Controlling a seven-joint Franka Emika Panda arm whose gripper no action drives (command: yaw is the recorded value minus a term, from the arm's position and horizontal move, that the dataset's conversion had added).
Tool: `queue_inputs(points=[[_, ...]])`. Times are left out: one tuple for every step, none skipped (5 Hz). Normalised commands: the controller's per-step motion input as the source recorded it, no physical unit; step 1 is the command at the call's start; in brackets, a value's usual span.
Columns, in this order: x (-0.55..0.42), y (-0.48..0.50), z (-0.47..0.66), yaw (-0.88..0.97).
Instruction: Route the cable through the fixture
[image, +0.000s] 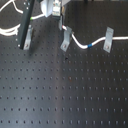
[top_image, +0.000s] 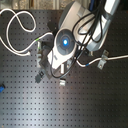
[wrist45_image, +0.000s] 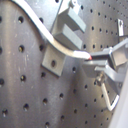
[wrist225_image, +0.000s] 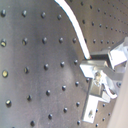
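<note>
The white cable (image: 77, 40) runs from loops at the first exterior view's left, under my gripper, and sags between the middle fixture (image: 66, 40) and the right fixture (image: 108, 39). Its blue band (image: 89, 45) lies between those two fixtures. A green band (top_image: 39, 41) shows in the second exterior view. My gripper (image: 61, 21) hangs just above the middle fixture and is shut on the cable (wrist45_image: 60, 46). In the first wrist view the fingertips (wrist45_image: 102, 57) pinch the cable beside a metal fixture (wrist45_image: 64, 37). The second wrist view shows the cable (wrist225_image: 77, 27) entering the gripper (wrist225_image: 96, 67).
A third fixture (image: 28, 36) stands at the first exterior view's left, beside a dark post (image: 25, 25). The black perforated board (image: 65, 90) fills the foreground. Cable loops (top_image: 20, 30) lie at the second exterior view's upper left. The arm's body (top_image: 64, 42) hides the board's middle there.
</note>
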Motion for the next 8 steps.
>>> queue_inputs(points=[[0.01, 0.008, 0.0, 0.0], [0.032, 0.024, -0.38, -0.09], [-0.001, -0.007, -0.55, -0.04], [-0.002, 0.006, -0.32, 0.0], [0.022, 0.02, 0.0, 0.0], [0.248, 0.195, 0.02, 0.6], [0.159, 0.11, 0.0, 0.8], [0.147, 0.093, 0.0, 0.8]])
